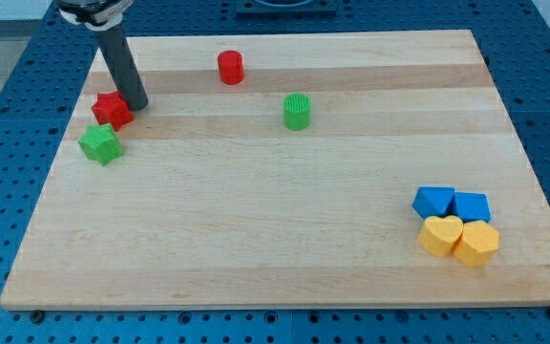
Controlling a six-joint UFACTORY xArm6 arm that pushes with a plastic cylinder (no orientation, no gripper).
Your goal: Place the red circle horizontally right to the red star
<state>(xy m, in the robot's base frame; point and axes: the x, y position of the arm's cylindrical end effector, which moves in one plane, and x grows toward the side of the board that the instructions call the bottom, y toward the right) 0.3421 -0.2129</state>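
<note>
The red star [111,110] lies near the board's left edge, toward the view's top. The red circle [230,67] stands upright well to its right and a little higher in the view. My tip [136,104] is the lower end of a dark rod that comes down from the view's top left. It rests on the board right against the red star's right side. It is far to the left of the red circle.
A green star [100,143] sits just below the red star. A green circle [297,111] stands near the board's middle top. Two blue blocks [453,204] and two yellow blocks [458,239] cluster at the bottom right. The wooden board [275,239] lies on a blue perforated table.
</note>
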